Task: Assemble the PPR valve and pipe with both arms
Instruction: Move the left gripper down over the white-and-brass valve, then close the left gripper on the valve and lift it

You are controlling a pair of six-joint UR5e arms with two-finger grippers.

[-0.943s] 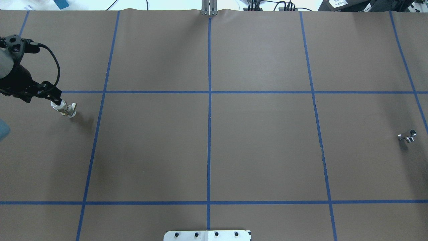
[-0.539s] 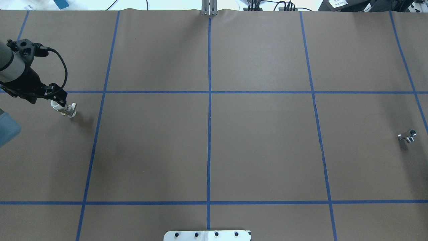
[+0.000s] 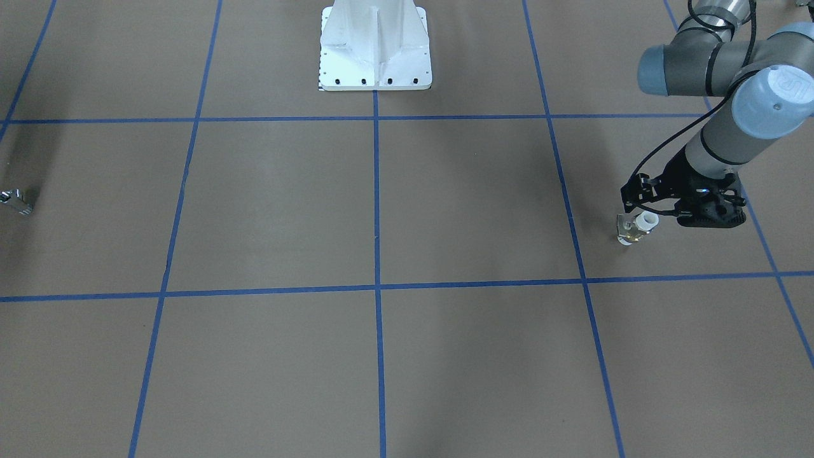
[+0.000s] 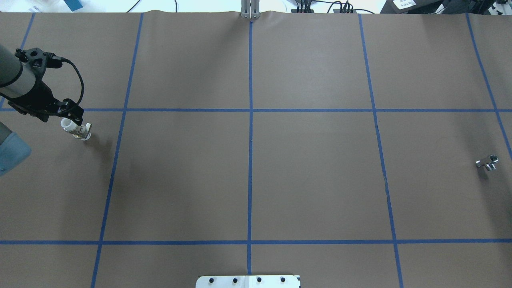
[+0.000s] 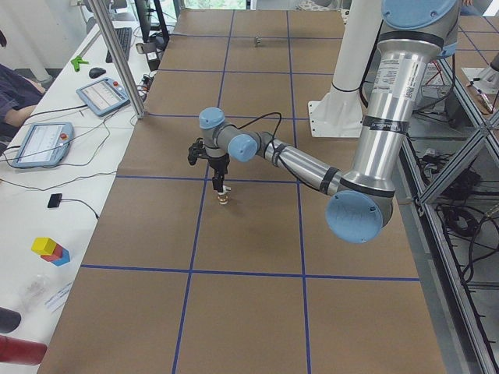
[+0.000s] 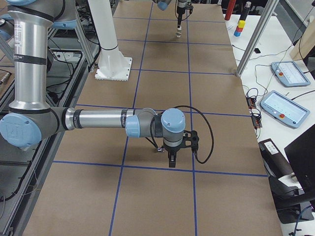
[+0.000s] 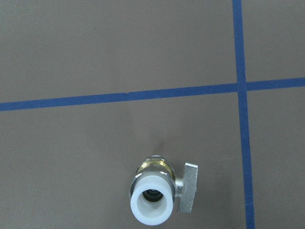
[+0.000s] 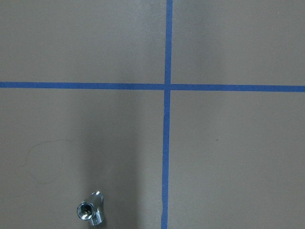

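The PPR valve (image 4: 76,130) stands on end on the brown table at the far left, white ring up, brass middle, handle tab to one side (image 7: 152,198) (image 3: 636,228) (image 5: 223,199). My left gripper (image 4: 74,119) (image 3: 638,202) hangs just above and beside its top ring. Its fingers look spread, with nothing gripped. The silver pipe (image 4: 487,163) (image 3: 16,200) (image 8: 90,212) lies alone at the far right. My right gripper (image 6: 171,161) points down above that spot and shows only in the exterior right view. Whether it is open or shut I cannot tell.
Blue tape lines divide the table (image 4: 248,160) into squares. The white bolted pedestal (image 3: 375,44) stands at the robot's edge. A side desk with tablets (image 5: 101,93) and an aluminium post (image 5: 117,54) lie beyond the far edge, and a person's arm (image 5: 15,86) rests there.
My left gripper has moved down and slightly sideways, closing in over the valve. Valve and pipe have stayed in place.
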